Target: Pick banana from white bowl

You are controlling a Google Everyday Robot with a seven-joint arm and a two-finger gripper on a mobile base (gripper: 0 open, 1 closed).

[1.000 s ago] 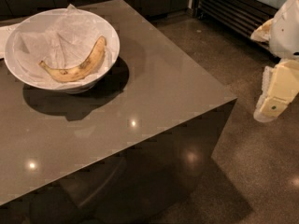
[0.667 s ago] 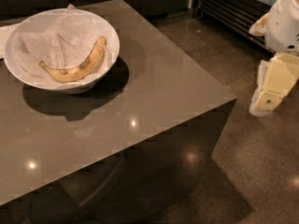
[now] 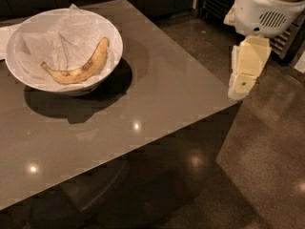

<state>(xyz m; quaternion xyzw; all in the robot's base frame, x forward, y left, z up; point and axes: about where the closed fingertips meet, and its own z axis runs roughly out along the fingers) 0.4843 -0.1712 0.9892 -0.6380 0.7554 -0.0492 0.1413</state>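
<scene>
Looking across the dark table [image 3: 162, 99], you find the white bowl [image 3: 97, 80] standing near its far left corner, casting a wide shadow on the surface in front of it. Crumpled white paper [image 3: 52, 42] lines the bowl, and the banana [image 3: 82, 69] lies on that paper in the nearer right part of it. The fruit curves like a smile: its dark stem end points left, its other end rises towards the right rim, and small brown speckles show along its yellow skin.

Your gripper [image 3: 240, 85] hangs off the right edge of the table, over the polished floor [image 3: 267, 156], below the arm's white vented housing [image 3: 267, 8]. It shows as a cream-coloured block pointing down and slightly left, its tip about level with the table's right corner. It is well apart from the bowl, with the bare width of the table between them. It touches neither the banana nor the table. Whether it is spread or closed you cannot tell from this angle, and nothing shows in its hold.

Two small glints of light [image 3: 136, 125] sit on the table's near half.
</scene>
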